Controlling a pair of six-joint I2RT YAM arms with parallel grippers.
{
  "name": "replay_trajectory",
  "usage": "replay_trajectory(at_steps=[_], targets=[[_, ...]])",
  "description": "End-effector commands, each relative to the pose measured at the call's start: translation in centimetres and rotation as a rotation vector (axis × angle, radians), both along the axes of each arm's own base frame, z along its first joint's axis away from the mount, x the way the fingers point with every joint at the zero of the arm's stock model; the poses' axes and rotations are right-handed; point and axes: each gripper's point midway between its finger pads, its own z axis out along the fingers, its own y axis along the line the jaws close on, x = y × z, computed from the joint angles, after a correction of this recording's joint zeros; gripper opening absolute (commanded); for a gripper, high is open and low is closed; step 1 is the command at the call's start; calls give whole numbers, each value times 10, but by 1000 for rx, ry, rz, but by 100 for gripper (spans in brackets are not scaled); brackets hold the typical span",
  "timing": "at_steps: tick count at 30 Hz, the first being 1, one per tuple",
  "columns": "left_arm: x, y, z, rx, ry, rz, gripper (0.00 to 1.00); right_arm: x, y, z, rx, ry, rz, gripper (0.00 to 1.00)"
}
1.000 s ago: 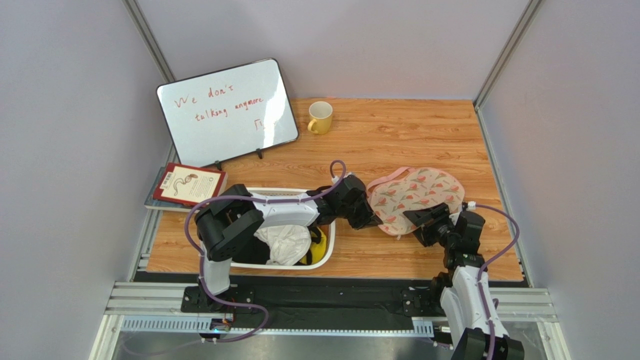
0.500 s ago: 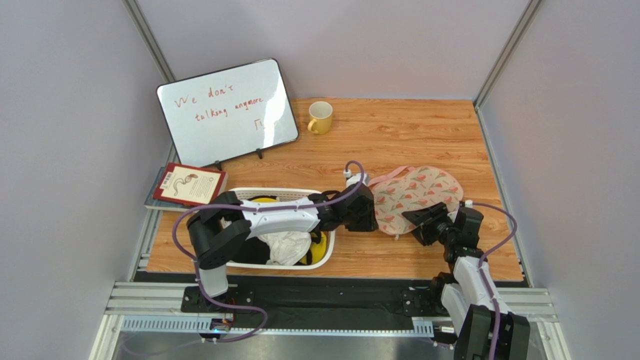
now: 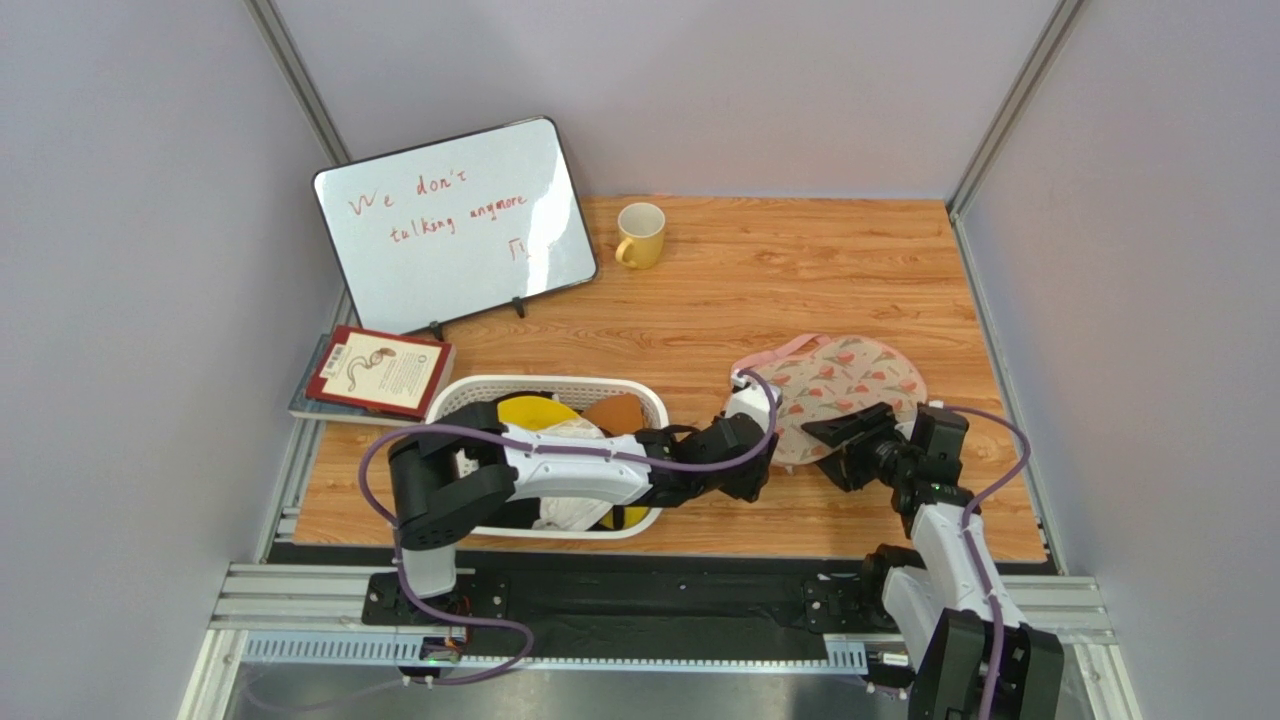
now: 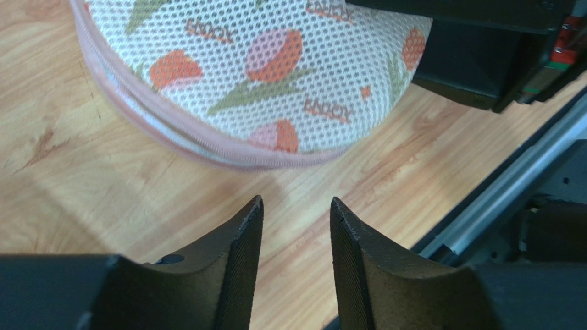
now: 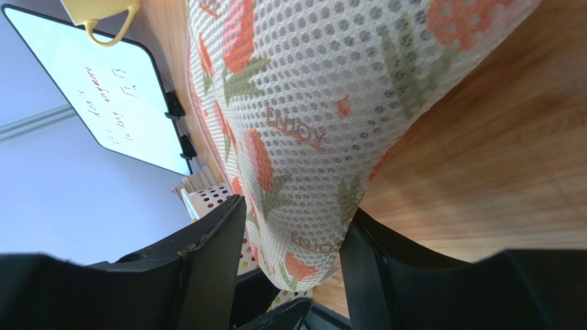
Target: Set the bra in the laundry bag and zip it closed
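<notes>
Wooden table (image 3: 781, 285): one laundry bag (image 3: 845, 378), right fingers (image 3: 830, 434) pinching its edge; left fingers (image 3: 763, 462) spread, empty, beside it.

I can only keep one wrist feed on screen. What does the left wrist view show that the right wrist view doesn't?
Left wrist only: the left gripper, open and empty above bare wood, short of the laundry bag. Right wrist only: the whiteboard, yellow mug and white basket behind. Both: the right gripper at the bag's edge, the bag's printed mesh and the wooden table.
</notes>
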Motion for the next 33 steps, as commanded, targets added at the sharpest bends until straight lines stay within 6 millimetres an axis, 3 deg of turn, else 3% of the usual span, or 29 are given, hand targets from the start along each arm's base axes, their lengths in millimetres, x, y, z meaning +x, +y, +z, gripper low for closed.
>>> replay_trajectory(at_steps=[1, 8, 18, 22, 27, 30, 33], targets=[[16, -30, 20, -59, -145, -21, 49, 3, 4, 17, 52, 10, 6, 56], [19, -50, 23, -80, -217, -24, 53, -1, 5, 16, 76, 54, -15, 56], [16, -58, 15, -82, -223, 29, 55, -5, 4, 11, 116, 120, -68, 56], [7, -59, 9, -77, -235, 18, 54, -4, 4, 13, 123, 120, -79, 56], [5, -56, 2, -80, -233, 44, 45, -4, 2, 10, 113, 123, -85, 56], [7, -50, 7, -97, -232, 73, 45, -4, 1, 7, 93, 128, -79, 56], [7, -45, 12, -69, -226, 68, 51, -7, -3, 2, 55, 137, -82, 56]])
